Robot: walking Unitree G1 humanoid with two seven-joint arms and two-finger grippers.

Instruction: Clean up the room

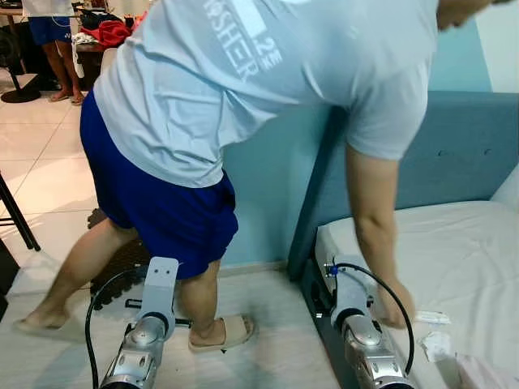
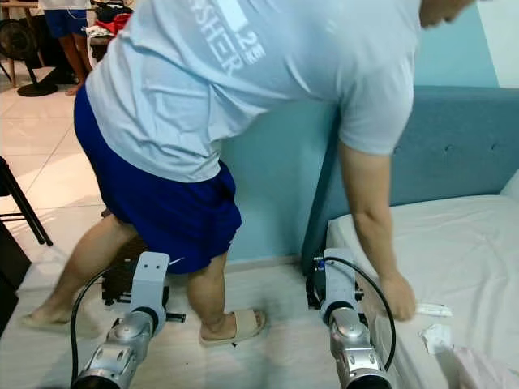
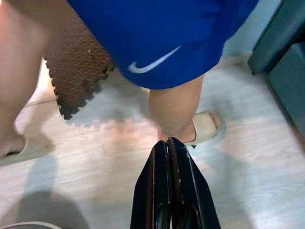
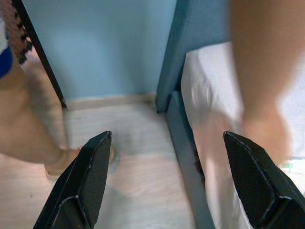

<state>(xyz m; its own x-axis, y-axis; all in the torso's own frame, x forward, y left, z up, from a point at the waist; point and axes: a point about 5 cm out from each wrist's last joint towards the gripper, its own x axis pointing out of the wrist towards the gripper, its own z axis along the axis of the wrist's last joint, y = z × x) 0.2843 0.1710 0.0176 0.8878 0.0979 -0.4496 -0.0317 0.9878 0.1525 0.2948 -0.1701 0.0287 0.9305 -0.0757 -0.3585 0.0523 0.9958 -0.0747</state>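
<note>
A person in a grey shirt [image 1: 243, 73] and blue shorts bends over the white bed [image 1: 470, 259], one hand [image 1: 397, 308] down at its near edge. Beside that hand lie a small white packet [image 1: 432, 318] and a crumpled white paper [image 1: 438, 346]. My right arm [image 1: 357, 324] reaches along the bed's side; the right gripper [image 4: 167, 135] is open, nothing between its fingers, over the floor and bed edge. My left arm [image 1: 150, 324] points at the person's legs. The left gripper [image 3: 167, 148] is shut and empty, high above the floor and well away from the beige slipper [image 3: 207, 126].
A blue padded headboard [image 1: 454, 154] and blue wall stand behind the bed. A brown foam mat [image 3: 76, 71] lies on the floor behind the person's legs. A black stand leg [image 1: 16, 215] is at the left. Another person [image 1: 53, 40] and red clothes [image 1: 109, 32] are far back.
</note>
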